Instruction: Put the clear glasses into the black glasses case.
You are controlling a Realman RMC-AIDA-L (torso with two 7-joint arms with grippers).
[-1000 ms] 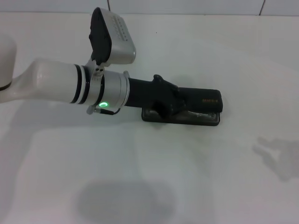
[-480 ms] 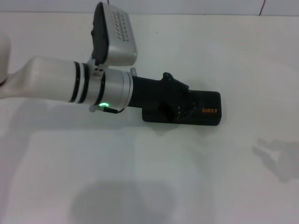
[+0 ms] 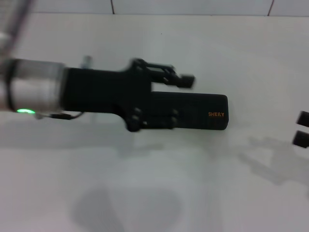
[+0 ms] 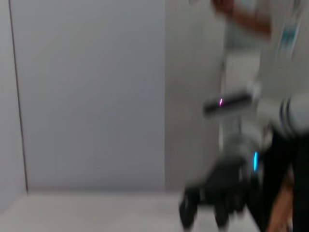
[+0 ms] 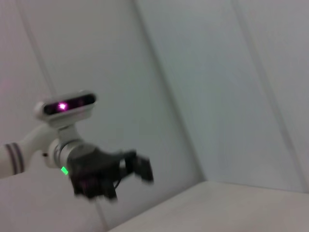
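The black glasses case (image 3: 208, 114) lies shut on the white table (image 3: 159, 193), gold lettering near its right end. The clear glasses show in no view. My left gripper (image 3: 182, 100) hovers over the case's left half and looks open: one finger reaches past the far edge, the other lies over the near edge. It holds nothing. The right wrist view shows this left gripper (image 5: 139, 170) from afar, raised in the air. At the right edge of the head view, my right gripper (image 3: 301, 128) shows two spread fingertips. It also shows, open, in the left wrist view (image 4: 205, 215).
A tiled wall (image 3: 193, 6) runs along the table's far edge. Bare white tabletop lies in front of the case and to its right.
The case's lid went from ajar to shut. My left arm then rose and drew back to the left, blurred by motion. My right gripper's fingertips came into view at the right edge.
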